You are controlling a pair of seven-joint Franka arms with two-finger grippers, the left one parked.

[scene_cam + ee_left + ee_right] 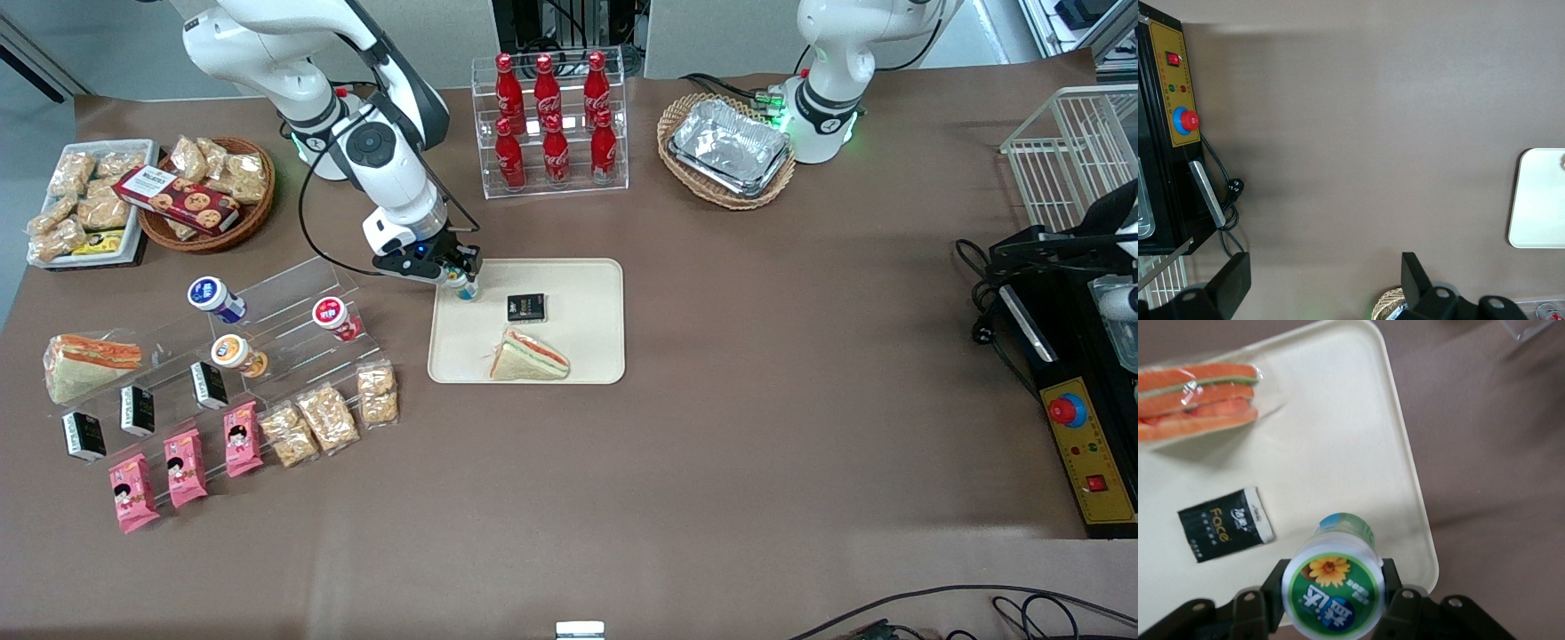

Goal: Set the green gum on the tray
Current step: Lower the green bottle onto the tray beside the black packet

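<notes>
Right wrist view: the gripper (1333, 603) clamps the gum (1335, 587) by its lid, upright over the tray (1338, 420) corner; placing step, next lower and release

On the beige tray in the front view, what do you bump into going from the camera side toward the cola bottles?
Wrapped sandwich → small black packet → green gum, gripped upright in the claw above the tray.
</notes>
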